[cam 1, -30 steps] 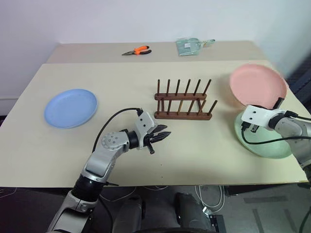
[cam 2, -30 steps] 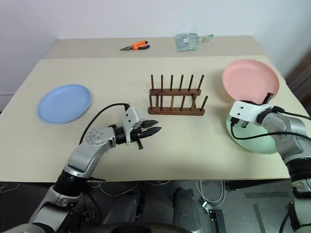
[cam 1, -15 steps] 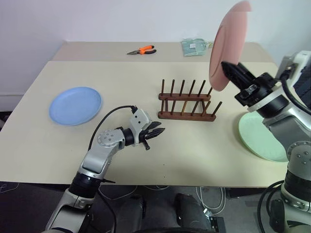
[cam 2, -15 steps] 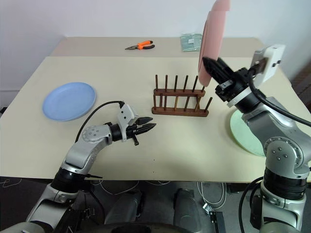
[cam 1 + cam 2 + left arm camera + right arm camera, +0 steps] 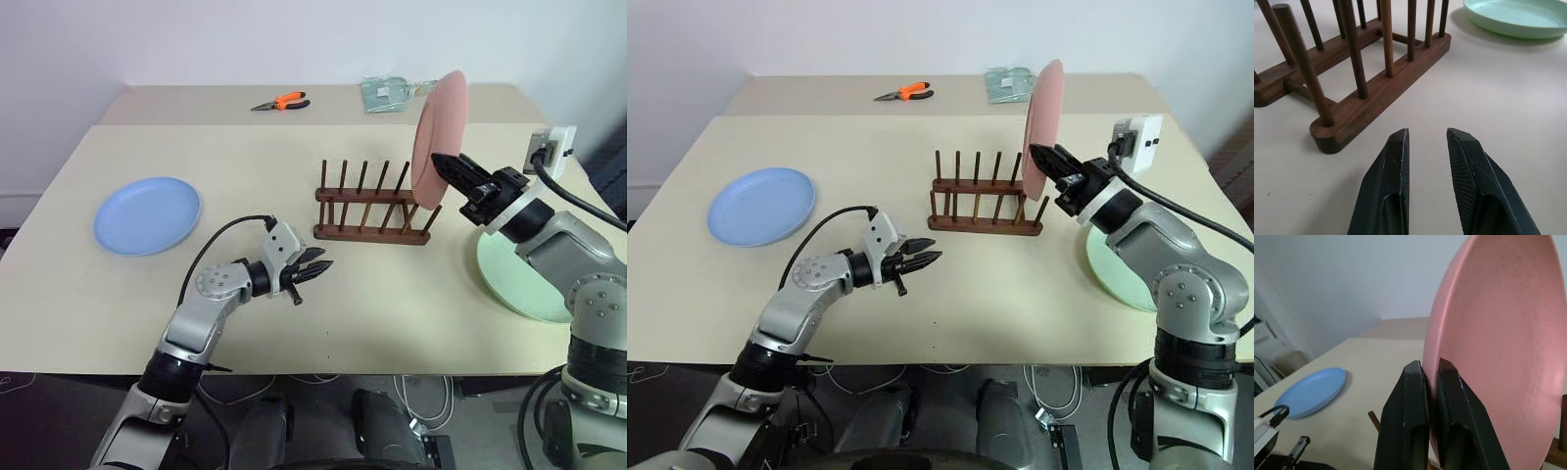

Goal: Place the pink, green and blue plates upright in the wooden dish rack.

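Observation:
The pink plate (image 5: 438, 122) stands on edge at the right end of the wooden dish rack (image 5: 370, 232), its lower rim down by the last pegs. I cannot tell whether it rests on the rails. My right gripper (image 5: 1430, 366) is shut on the plate's rim from the right. The green plate (image 5: 519, 284) lies flat on the table right of the rack, under my right arm. At the far left lies the blue plate (image 5: 147, 215), also flat. My left gripper (image 5: 1426, 137) hovers low in front of the rack's left end, open, with nothing between its fingers.
Orange-handled pliers (image 5: 280, 101) and a clear plastic bag (image 5: 390, 93) lie on the back table. Bare tabletop (image 5: 392, 313) stretches between the rack and the front edge. A black cable trails from each wrist.
My right arm lifted the pink plate off the table, swung it high, then lowered it on edge to the rack's right end. The left arm stayed put.

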